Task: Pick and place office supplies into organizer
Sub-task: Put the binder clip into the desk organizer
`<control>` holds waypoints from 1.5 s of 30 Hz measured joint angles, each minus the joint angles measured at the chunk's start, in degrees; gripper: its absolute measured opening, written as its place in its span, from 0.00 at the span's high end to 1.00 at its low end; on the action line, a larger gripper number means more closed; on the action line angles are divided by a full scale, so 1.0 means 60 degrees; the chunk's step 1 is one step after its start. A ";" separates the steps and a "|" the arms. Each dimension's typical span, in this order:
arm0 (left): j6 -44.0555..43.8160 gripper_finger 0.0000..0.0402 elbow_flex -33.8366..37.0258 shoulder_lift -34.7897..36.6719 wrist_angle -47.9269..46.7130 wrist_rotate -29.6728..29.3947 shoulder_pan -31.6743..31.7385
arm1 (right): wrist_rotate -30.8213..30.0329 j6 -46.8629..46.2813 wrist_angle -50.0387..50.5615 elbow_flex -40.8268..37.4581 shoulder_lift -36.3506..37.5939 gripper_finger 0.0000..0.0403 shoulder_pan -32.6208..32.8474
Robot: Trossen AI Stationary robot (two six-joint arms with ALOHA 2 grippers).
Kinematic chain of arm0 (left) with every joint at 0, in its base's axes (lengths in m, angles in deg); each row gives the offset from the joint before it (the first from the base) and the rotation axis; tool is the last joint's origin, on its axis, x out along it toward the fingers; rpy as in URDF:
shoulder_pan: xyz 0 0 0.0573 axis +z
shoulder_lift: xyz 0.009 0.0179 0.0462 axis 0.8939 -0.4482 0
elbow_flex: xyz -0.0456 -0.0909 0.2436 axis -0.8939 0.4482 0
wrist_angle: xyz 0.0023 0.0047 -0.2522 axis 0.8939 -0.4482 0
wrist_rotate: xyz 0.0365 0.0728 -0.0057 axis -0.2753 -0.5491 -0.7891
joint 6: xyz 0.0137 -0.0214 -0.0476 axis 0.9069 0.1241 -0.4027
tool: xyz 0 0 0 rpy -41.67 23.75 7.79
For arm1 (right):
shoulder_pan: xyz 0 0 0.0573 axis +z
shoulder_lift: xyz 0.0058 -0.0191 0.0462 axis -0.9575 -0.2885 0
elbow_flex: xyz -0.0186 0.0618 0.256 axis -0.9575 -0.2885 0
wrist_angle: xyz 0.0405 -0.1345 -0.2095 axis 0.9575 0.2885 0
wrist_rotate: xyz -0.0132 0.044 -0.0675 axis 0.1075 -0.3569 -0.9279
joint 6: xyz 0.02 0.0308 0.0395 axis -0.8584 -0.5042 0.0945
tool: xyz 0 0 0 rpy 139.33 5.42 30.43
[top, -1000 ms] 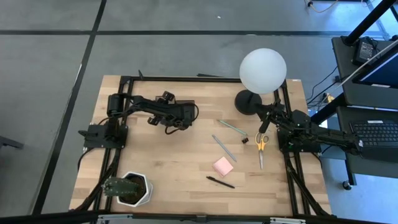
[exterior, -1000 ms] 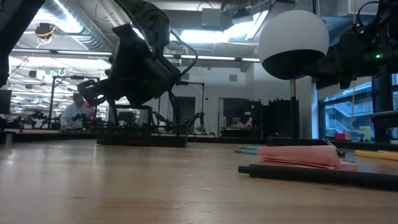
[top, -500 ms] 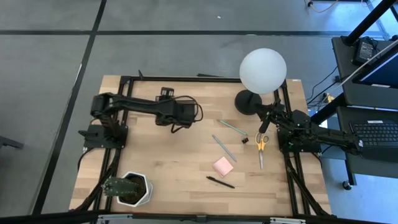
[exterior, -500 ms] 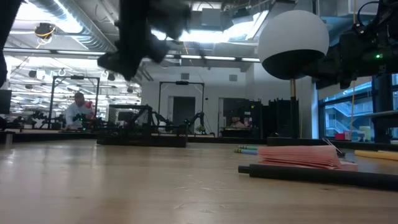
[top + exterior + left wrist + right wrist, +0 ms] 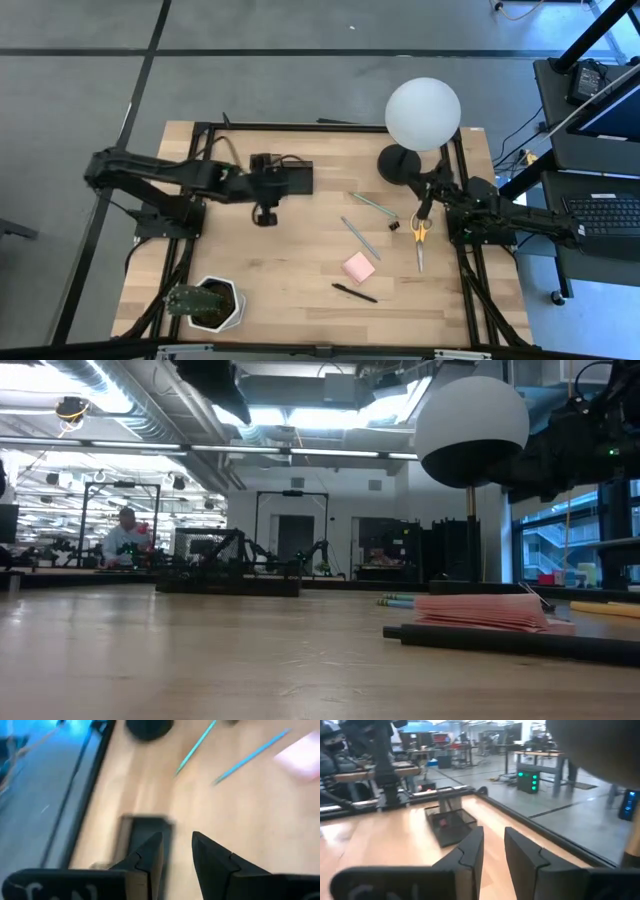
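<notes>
The left end effector point(image 5: 297, 179) hangs above the black organizer point(image 5: 292, 180) at the back-left part of the wooden table point(image 5: 290, 260); from its wrist view the two fingers point(image 5: 150, 857) stand a narrow gap apart with nothing between them, the organizer point(image 5: 142, 835) blurred just beyond. A small pink item point(image 5: 441, 823), perhaps the eraser, lies in the organizer's mesh compartment, though the view is too soft to be sure.

The right end effector point(image 5: 428, 200) waits at the table's right side, near the lamp's black base point(image 5: 398, 163), its fingers point(image 5: 470, 852) slightly parted and empty.

The yellow-handled scissors point(image 5: 419, 238) lie just beside it. Two thin pencils point(image 5: 360, 238) lie near the middle, with a tiny binder clip point(image 5: 393, 226) between them and the scissors. The pink sticky-note pad point(image 5: 358, 267) and a black pen point(image 5: 354, 292) lie toward the front edge. A white plant pot point(image 5: 215, 303) stands at the front-left corner
</notes>
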 joint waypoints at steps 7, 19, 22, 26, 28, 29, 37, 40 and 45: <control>0.0047 0.76 0.3148 0.1806 0.3755 0.0962 -0.0306 | 0.0187 0.0010 0.0019 0.0000 0.0000 0.80 0.0002; 0.0795 0.76 0.6929 0.2471 0.9571 0.2632 -0.0890 | 0.2218 0.0444 0.0245 0.0000 0.0000 0.80 -0.0002; 0.0807 0.76 0.7432 0.2427 1.0539 0.2622 -0.0907 | 0.3378 0.0269 0.0164 0.0002 0.0000 0.80 0.0006; 0.0875 0.76 0.7671 0.2427 1.0904 0.2600 -0.0903 | 0.3472 -0.0025 0.0386 0.0185 -0.0201 0.80 0.0009; 0.1088 0.76 0.7683 0.2423 1.0888 0.2588 -0.0903 | 0.3476 0.0063 0.0405 0.0360 -0.0522 0.80 0.0009; 0.1120 0.76 0.7683 0.2423 1.0892 0.2589 -0.0903 | 0.3476 0.0203 0.0403 0.0475 -0.0727 0.80 0.0009; 0.1135 0.76 0.7683 0.2420 1.0884 0.2579 -0.0903 | 0.3432 0.0718 0.1179 0.1874 -0.3427 0.80 0.0016; 0.1135 0.76 0.7683 0.2420 1.0880 0.2575 -0.0903 | 0.3434 0.0726 0.2050 0.2549 -0.4737 0.80 0.0205; 0.1135 0.76 0.7683 0.2420 1.0847 0.2575 -0.0903 | 0.3432 0.0675 0.3809 0.3697 -0.6619 0.80 0.0786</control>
